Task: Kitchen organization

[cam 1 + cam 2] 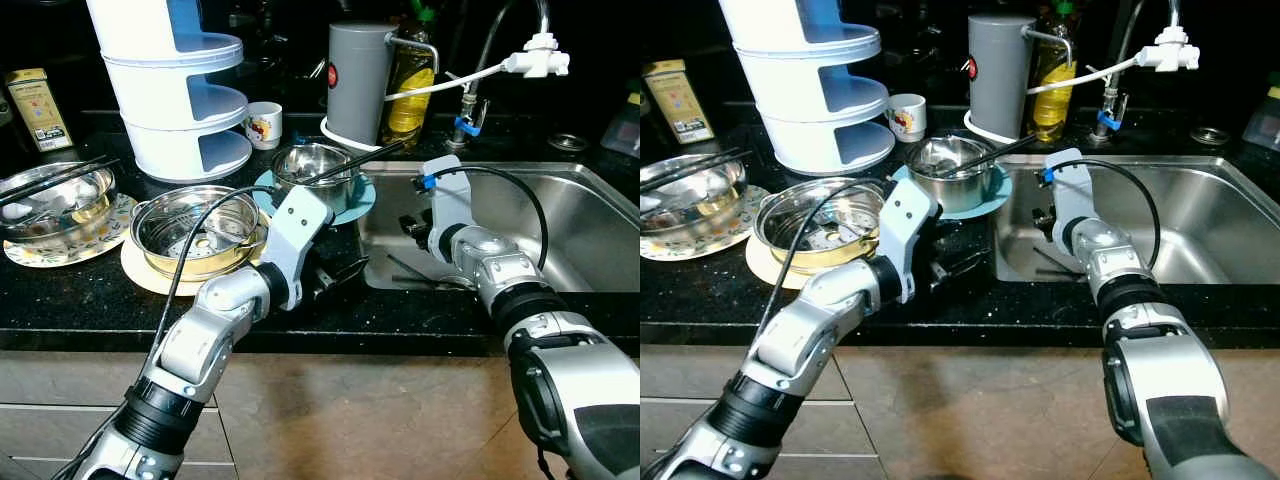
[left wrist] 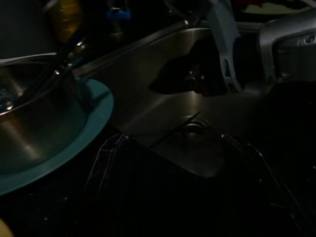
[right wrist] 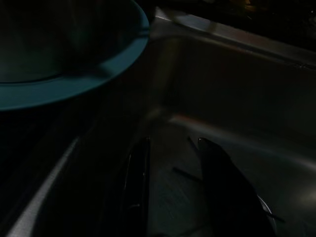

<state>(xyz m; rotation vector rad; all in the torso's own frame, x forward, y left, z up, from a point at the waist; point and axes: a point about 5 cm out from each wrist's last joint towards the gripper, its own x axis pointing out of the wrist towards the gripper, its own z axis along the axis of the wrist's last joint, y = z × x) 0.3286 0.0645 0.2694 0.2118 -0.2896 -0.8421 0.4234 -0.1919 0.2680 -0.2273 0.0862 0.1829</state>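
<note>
Shiny steel pot [image 1: 318,172] on teal plate [image 1: 362,200]; left gripper [image 1: 335,280] and right gripper [image 3: 173,197] both spread, empty.

The left gripper [image 2: 173,148] has its fingers spread over the dark counter's edge beside the sink [image 2: 148,84]. A steel bowl [image 2: 29,118] sits on a teal plate [image 2: 84,133]; the right arm [image 2: 276,49] reaches into the sink.

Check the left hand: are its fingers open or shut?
Open. In the left wrist view the left hand's two black fingers stand wide apart over the counter edge, holding nothing, pointing toward the sink.
</note>
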